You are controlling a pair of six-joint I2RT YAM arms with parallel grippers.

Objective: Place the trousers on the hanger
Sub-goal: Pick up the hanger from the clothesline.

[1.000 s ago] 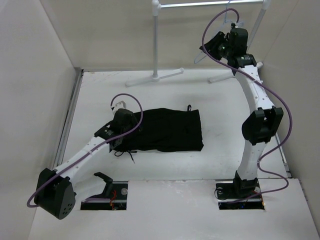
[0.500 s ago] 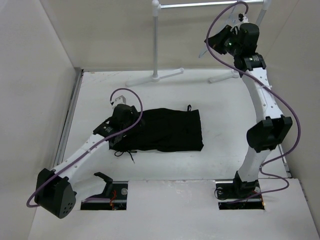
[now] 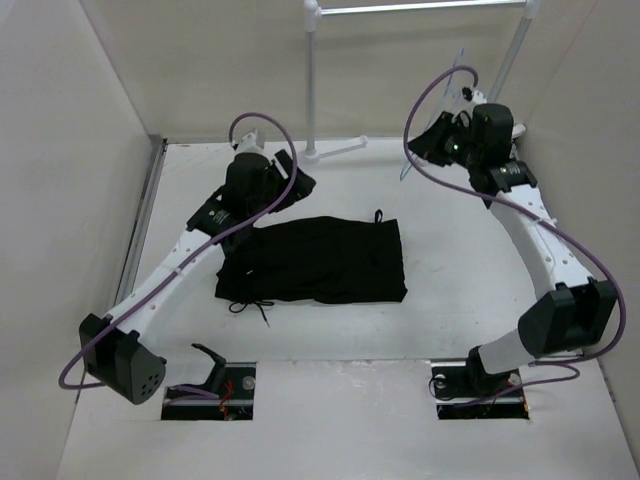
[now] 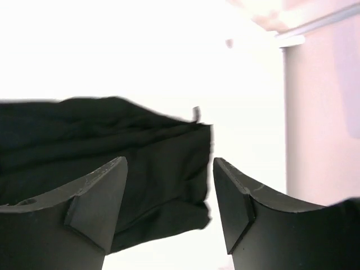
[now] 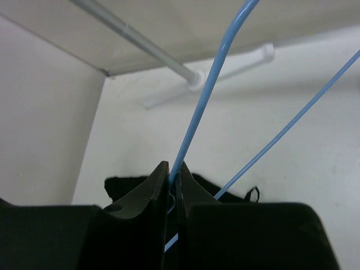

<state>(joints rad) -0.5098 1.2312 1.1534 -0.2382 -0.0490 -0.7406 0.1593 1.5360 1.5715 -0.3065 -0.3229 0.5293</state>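
The black trousers (image 3: 320,260) lie folded flat on the table's middle. My left gripper (image 3: 298,186) hangs above their far left corner, open and holding nothing. In the left wrist view the trousers (image 4: 112,146) show below and between the spread jaws of that gripper (image 4: 169,208), well apart from them. My right gripper (image 3: 420,148) is raised at the back right, shut on the thin blue wire hanger (image 3: 404,170). In the right wrist view the hanger (image 5: 208,95) runs up out of the pinched gripper (image 5: 174,174), with the trousers (image 5: 129,183) far below.
A white tubular garment rack (image 3: 312,80) stands at the back, its feet (image 3: 310,155) on the table and its top bar (image 3: 420,8) overhead. Walls close in the table on the left, back and right. A black drawstring (image 3: 250,305) trails from the trousers' near left corner.
My left gripper rose off the trousers' left edge, moved toward the back and opened wider. My right gripper closed on the hanger and came away from the rack's bar, carrying it toward the front.
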